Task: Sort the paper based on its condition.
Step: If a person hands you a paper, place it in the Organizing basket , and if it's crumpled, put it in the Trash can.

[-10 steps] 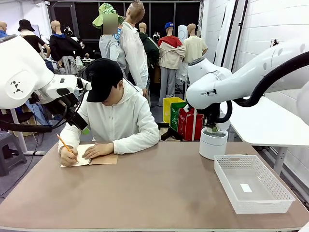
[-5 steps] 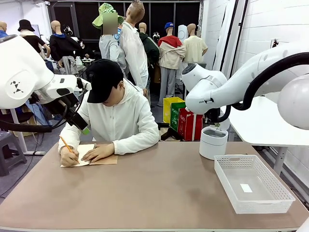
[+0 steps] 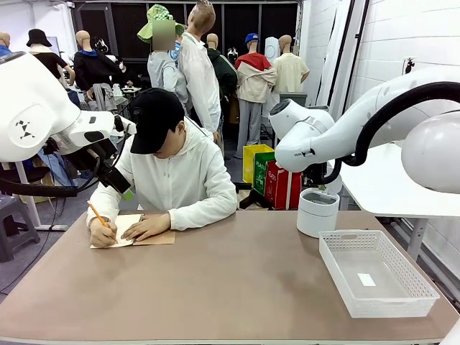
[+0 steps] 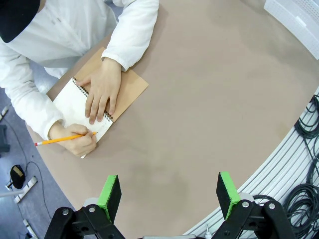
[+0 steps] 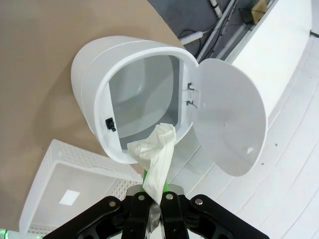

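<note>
A crumpled strip of white lined paper (image 5: 157, 149) sticks up from my right gripper (image 5: 152, 191), which is shut on it. It hangs right at the mouth of a white bin (image 5: 129, 109) whose round lid (image 5: 227, 117) is swung open. In the front view the bin (image 3: 317, 214) stands at the table's far right, under my right arm. My left gripper (image 4: 168, 194) is open and holds nothing, high above the table's left part. At the far left, a person writes with a pencil (image 4: 62, 140) in a spiral-bound notebook (image 4: 75, 102).
A white mesh basket (image 3: 335, 277) with one small white slip inside sits at the front right, next to the bin. The person's two hands rest on the notebook (image 3: 154, 237). Bare brown tabletop (image 3: 230, 287) spreads across the middle and front.
My right arm has swung a little to the left above the bin, still gripping the paper. The person's pencil hand has stayed in about the same place on the notebook page. My left arm has not moved.
</note>
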`<state>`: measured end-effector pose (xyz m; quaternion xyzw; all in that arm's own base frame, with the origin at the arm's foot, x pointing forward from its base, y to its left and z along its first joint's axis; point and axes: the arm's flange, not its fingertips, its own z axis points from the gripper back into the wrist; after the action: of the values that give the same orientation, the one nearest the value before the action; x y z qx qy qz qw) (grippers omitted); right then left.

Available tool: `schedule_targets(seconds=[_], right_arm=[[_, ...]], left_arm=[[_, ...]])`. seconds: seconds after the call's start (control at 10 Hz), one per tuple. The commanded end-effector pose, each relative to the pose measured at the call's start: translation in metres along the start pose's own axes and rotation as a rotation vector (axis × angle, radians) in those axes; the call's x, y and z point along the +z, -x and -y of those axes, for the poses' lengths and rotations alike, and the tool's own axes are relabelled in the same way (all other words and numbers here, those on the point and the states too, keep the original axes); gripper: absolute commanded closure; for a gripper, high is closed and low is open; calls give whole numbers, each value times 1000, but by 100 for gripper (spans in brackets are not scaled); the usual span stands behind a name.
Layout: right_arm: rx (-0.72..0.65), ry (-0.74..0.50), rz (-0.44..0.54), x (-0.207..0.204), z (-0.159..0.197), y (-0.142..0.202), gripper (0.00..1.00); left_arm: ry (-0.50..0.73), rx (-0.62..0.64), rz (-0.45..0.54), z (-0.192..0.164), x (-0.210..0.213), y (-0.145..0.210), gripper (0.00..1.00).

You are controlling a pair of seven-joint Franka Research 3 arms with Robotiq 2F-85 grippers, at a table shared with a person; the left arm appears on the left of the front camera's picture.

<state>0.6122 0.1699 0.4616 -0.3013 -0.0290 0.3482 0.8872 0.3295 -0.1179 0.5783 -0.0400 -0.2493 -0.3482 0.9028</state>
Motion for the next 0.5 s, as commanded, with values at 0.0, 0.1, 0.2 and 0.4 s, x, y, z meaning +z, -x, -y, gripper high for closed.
schedule_targets(seconds=[0.0, 0.1, 0.2, 0.4], right_arm=[[-37, 53, 0, -11, 4, -12, 100], [-36, 55, -5, -13, 5, -13, 100], [-42, 63, -7, -18, 5, -15, 100], [-46, 67, -8, -23, 4, -18, 92]], left_arm=[[18, -6, 6, 0, 1, 0, 0], [18, -6, 6, 0, 1, 0, 0], [18, -6, 6, 0, 1, 0, 0], [18, -6, 6, 0, 1, 0, 0]])
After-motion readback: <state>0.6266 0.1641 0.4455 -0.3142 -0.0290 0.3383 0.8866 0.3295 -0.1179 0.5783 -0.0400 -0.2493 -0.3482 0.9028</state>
